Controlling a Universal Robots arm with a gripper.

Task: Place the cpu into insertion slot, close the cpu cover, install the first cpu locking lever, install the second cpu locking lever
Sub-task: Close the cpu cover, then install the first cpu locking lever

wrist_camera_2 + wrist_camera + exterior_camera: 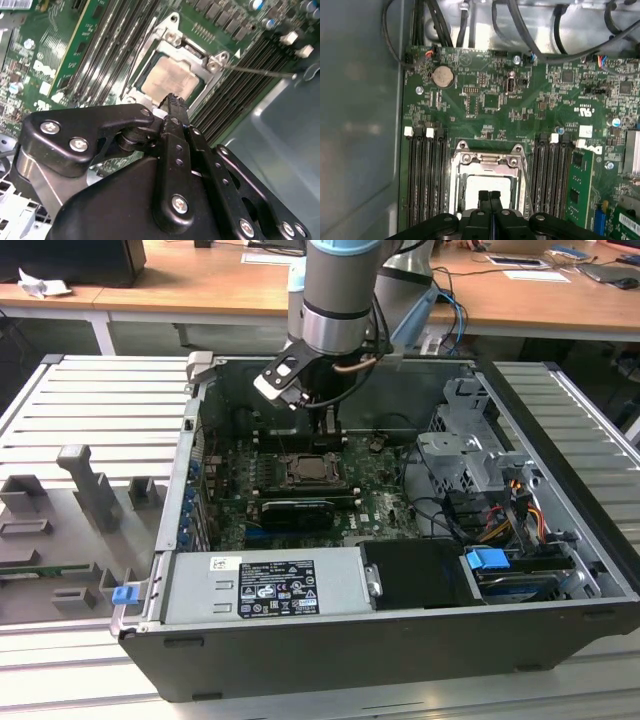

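The cpu (172,80) lies flat in the insertion slot (311,472). Its pale face shows through the window of the cpu cover (150,60), which lies down over it. You see the gripper (489,195) poised directly over the chip's edge, its fingers pressed together with nothing between them. You cannot tell whether the tips touch the chip. Memory slots (425,175) flank the socket on the motherboard (490,100).

Pale cpu (170,80) in insertion slot (196,94)
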